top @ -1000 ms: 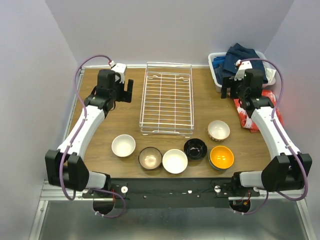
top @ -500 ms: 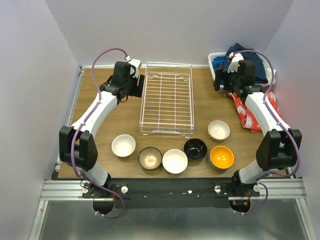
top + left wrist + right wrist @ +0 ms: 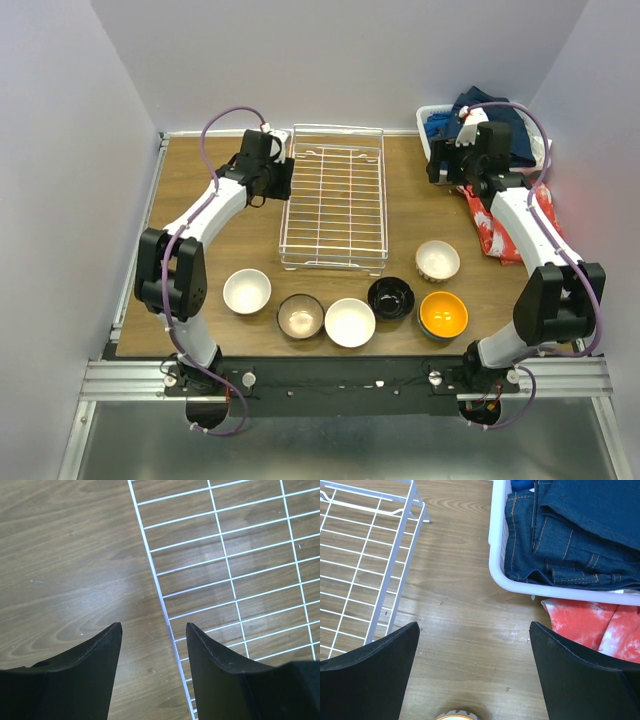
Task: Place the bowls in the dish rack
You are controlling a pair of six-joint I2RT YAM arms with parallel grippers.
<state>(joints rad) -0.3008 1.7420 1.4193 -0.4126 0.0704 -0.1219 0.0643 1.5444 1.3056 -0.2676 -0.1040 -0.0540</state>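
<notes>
The white wire dish rack (image 3: pixel 335 195) stands empty at the table's middle back. Several bowls sit in front of it: white (image 3: pixel 247 291), tan-brown (image 3: pixel 300 315), white (image 3: pixel 350 322), glossy black (image 3: pixel 391 297), orange (image 3: pixel 443 314) and cream with red outside (image 3: pixel 437 260). My left gripper (image 3: pixel 277 180) is open and empty, hovering over the rack's left edge; in the left wrist view its jaws (image 3: pixel 154 626) straddle the edge wire of the rack (image 3: pixel 235 565). My right gripper (image 3: pixel 446 175) is open and empty over bare table right of the rack (image 3: pixel 474 625). The cream bowl's rim (image 3: pixel 454 716) peeks in below.
A white plastic basket (image 3: pixel 432 150) of blue jeans (image 3: pixel 580 525) stands at the back right. A red and white cloth (image 3: pixel 492 232) lies beside it, under my right arm. The rack's corner (image 3: pixel 365 555) shows left of my right gripper.
My left gripper has swung right from the back left of the table to the rack's left edge. My right gripper shifted slightly back and left, then held still.
</notes>
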